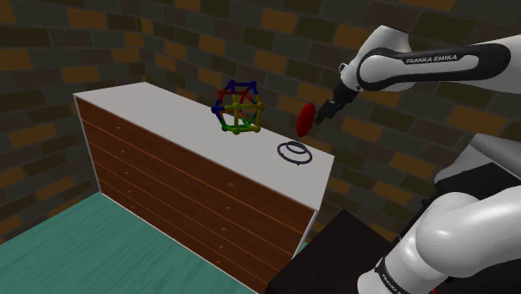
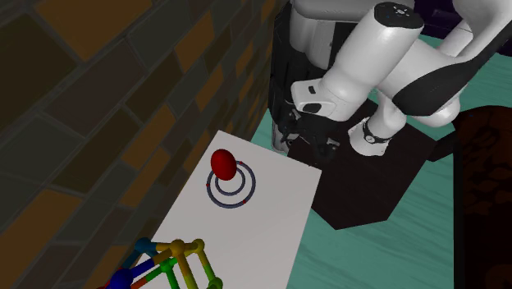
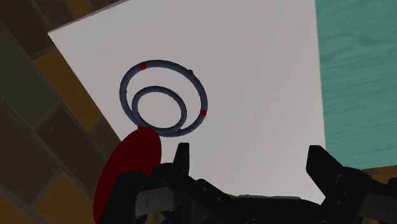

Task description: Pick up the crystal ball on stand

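Note:
The crystal ball on stand is a red ball (image 1: 306,119) raised above two concentric grey rings (image 1: 294,152) with small red dots, near the end of the white dresser top (image 1: 159,113) closest to the arm. My black gripper (image 1: 331,107) hovers just to the shoulder view's right of the ball, above the dresser's end. In the wrist view the fingers (image 3: 182,159) stand wide apart with only bare white top between them; the gripper (image 3: 250,163) is open. The red ball (image 3: 127,170) lies outside one finger, close beside it, and the rings (image 3: 163,97) lie ahead.
A colourful rod-and-ball frame (image 1: 238,107) stands farther along the dresser top. The dresser has brown drawer fronts (image 1: 167,192). A brick wall (image 1: 275,42) runs close behind it. Teal floor (image 1: 67,250) lies below, and my dark stand (image 2: 369,185) sits at the dresser's end.

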